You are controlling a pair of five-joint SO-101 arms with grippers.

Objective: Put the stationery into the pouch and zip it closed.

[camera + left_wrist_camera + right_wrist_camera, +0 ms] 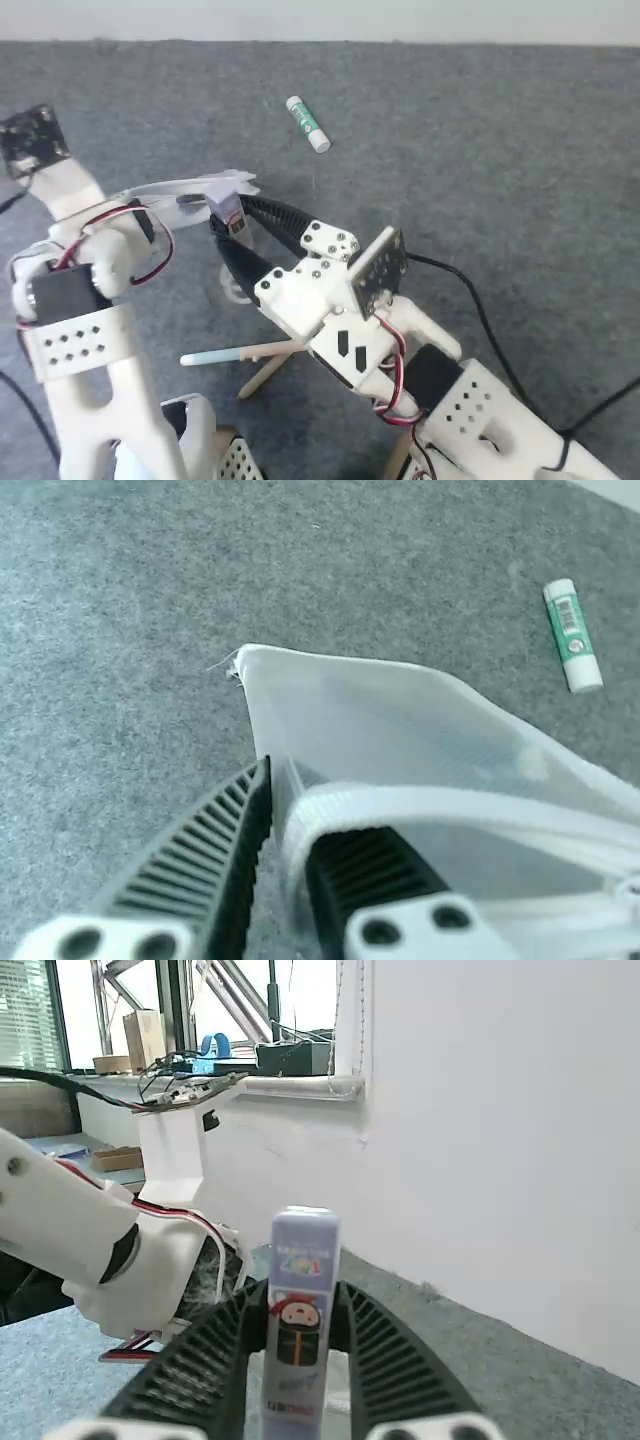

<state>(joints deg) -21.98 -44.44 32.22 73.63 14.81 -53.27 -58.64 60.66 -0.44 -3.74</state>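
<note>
1. My left gripper (pixel 288 802) is pinched tight on the edge of the white pouch (pixel 400 725).
2. My right gripper (pixel 297 1298) squeezes a small purple block (pixel 303 1250). The block stands up between my fingers.
3. Seen from above, the block is just beside the pouch.
4. A green glue stick (pixel 308 124) lies on the grey table (pixel 480 150), well apart from the pouch.
5. A blue pen (pixel 215 356) and a wooden stick (pixel 262 373) lie close together near my arms.

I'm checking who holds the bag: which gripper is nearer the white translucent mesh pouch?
Left. The left gripper is shut on the white translucent mesh pouch at its rim, touching it. The right gripper holds a small lilac rectangular block close by the pouch's raised end.
</note>
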